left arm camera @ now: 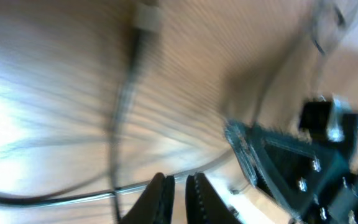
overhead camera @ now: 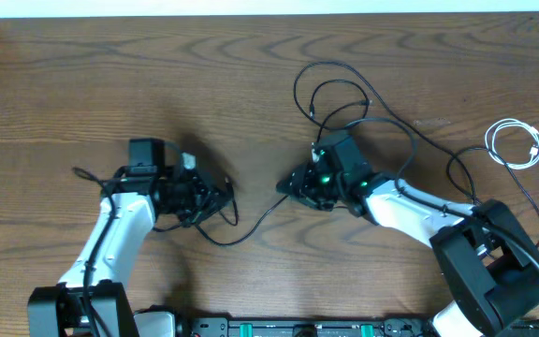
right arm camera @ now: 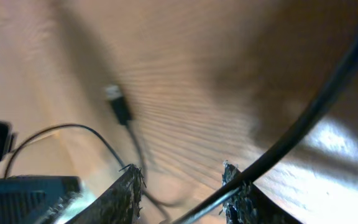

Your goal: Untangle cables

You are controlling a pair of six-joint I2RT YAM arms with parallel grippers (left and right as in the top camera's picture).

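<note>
Now right gripper (right arm camera: 180, 167) gapes over a black cable (right arm camera: 122, 112) (blurred).

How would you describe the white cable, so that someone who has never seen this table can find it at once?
Start at the wooden table and follow the right arm toward the table's far right side. There a thin cable lies wound in a small coil: the white cable. It is the only white one; the black cables nearby spread in wide loose loops.

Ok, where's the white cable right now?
In the overhead view, the white cable lies coiled at the far right of the table, just beyond the right arm.
</note>
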